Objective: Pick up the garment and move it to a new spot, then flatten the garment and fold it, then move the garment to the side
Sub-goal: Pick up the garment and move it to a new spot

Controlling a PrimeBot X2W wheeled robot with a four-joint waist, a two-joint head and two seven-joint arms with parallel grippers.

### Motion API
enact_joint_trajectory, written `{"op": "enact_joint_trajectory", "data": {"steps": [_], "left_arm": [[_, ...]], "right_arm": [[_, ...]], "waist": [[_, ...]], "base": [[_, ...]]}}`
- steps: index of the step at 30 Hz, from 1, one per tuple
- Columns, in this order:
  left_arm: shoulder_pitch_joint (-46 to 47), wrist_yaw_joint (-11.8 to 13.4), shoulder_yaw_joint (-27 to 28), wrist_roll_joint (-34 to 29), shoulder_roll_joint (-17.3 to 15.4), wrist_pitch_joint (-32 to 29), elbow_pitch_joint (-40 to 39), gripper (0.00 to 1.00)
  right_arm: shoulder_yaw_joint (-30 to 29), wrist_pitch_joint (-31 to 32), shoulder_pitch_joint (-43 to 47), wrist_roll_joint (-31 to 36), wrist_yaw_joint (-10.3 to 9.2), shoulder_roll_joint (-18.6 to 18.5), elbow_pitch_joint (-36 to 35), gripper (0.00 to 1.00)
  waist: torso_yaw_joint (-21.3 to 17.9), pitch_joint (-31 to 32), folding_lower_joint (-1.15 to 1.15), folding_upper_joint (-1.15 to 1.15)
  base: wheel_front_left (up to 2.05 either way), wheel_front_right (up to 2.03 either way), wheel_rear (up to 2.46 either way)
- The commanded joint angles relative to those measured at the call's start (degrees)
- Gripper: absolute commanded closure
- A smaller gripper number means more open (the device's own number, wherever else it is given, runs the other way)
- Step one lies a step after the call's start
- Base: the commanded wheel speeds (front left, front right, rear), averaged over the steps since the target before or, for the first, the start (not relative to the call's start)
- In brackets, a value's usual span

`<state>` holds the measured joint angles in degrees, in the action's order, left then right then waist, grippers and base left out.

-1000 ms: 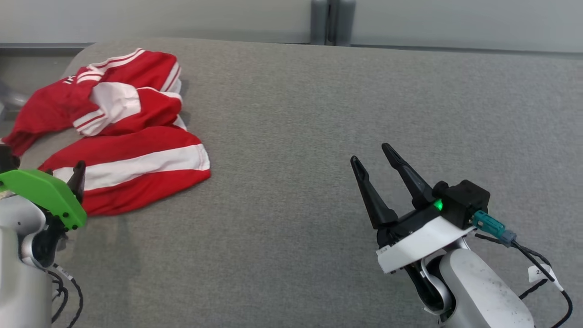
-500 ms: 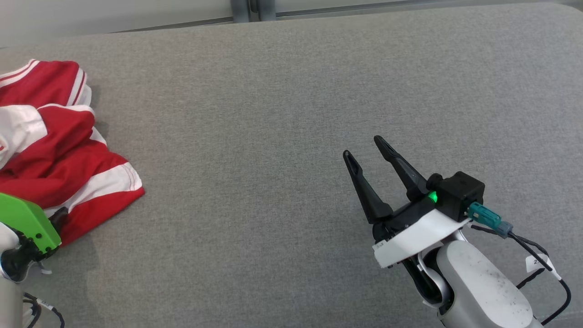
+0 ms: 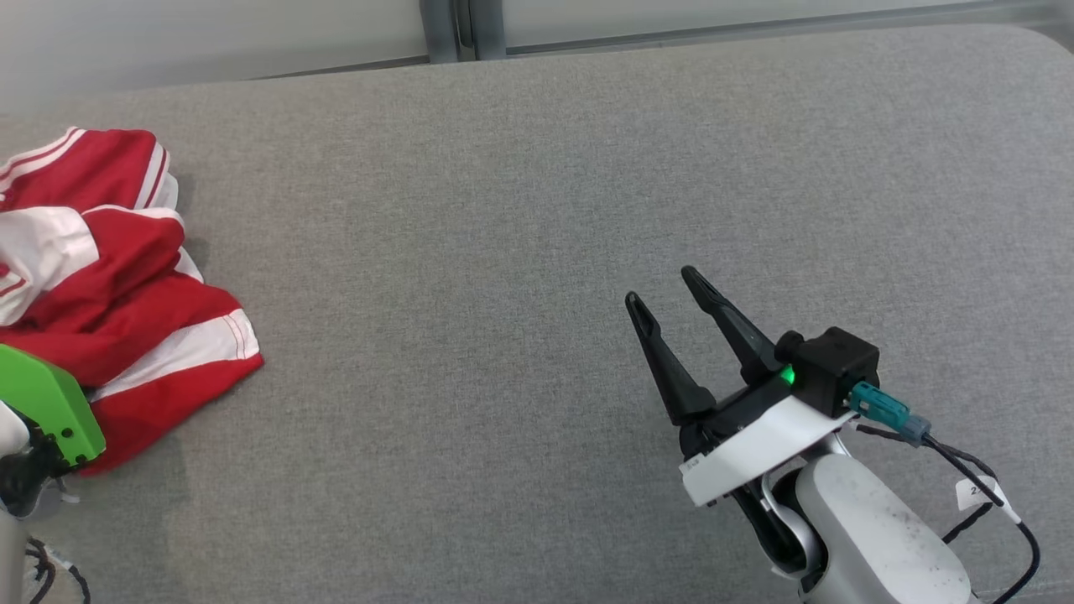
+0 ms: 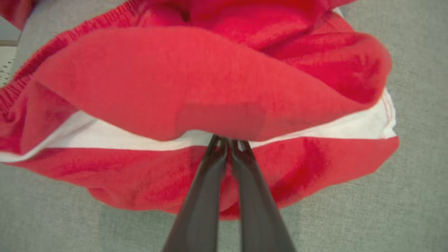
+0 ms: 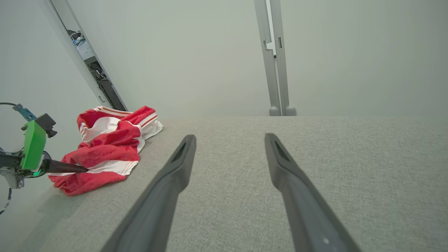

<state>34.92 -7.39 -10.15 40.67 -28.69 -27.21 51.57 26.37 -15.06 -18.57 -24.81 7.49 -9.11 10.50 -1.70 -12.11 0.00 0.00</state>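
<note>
left wrist view, centre: the left gripper (image 4: 227,141) pinches a fold of the garment (image 4: 210,77); head view, lower right: the right gripper (image 3: 661,287) stands wide and empty.

crumpled red garment (image 3: 109,335) with white bands lies at far left on grey fabric surface (image 3: 503,210), cut off by frame edge. green cover (image 3: 42,403) on left arm overlaps garment's near hem, lower left. right gripper (image 3: 660,287) lower right, fingers spread, over bare fabric, well apart from garment. pale wall (image 3: 210,33) behind.
</note>
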Motion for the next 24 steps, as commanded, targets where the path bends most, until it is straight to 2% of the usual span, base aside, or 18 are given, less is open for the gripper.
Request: {"op": "enact_joint_trajectory", "data": {"steps": [1, 8, 14, 19, 24], "left_arm": [[0.8, -0.1, -1.1, 0.6, -1.1, 0.1, -1.2, 1.00], [0.5, -0.1, -9.7, 1.6, -5.8, -0.9, -13.5, 1.00], [1.9, -0.1, -14.4, 2.6, -8.3, -1.3, -26.8, 1.00], [2.7, 0.1, -16.4, 2.4, -6.9, -2.1, -36.5, 1.00], [3.6, 2.0, -17.9, 2.0, -3.0, -1.7, -43.9, 1.00]], "right_arm": [[-0.2, -0.2, 1.1, -0.3, 0.00, 0.3, 0.3, 0.00], [-2.3, -0.2, 3.5, -0.8, 0.00, 1.0, 0.6, 0.00], [-5.1, -0.2, 5.7, -0.3, 0.00, 0.5, 0.5, 0.00], [-6.5, -0.2, 6.5, 0.2, 0.00, 0.4, 0.1, 0.00], [-7.6, -0.2, 6.5, 0.6, 0.00, 0.6, -0.5, 0.00]], "waist": [[0.8, 1.9, 0.00, 0.00], [1.1, 6.5, 0.00, 0.00], [-0.2, 9.6, 0.00, 0.00], [-3.2, 10.8, 0.00, 0.00], [-7.1, 10.1, 0.00, 0.00]], "base": [[0.00, 0.00, 0.00], [0.00, 0.00, 0.00], [0.00, 0.00, 0.00], [0.00, 0.00, 0.00], [0.00, 0.00, 0.00]]}}
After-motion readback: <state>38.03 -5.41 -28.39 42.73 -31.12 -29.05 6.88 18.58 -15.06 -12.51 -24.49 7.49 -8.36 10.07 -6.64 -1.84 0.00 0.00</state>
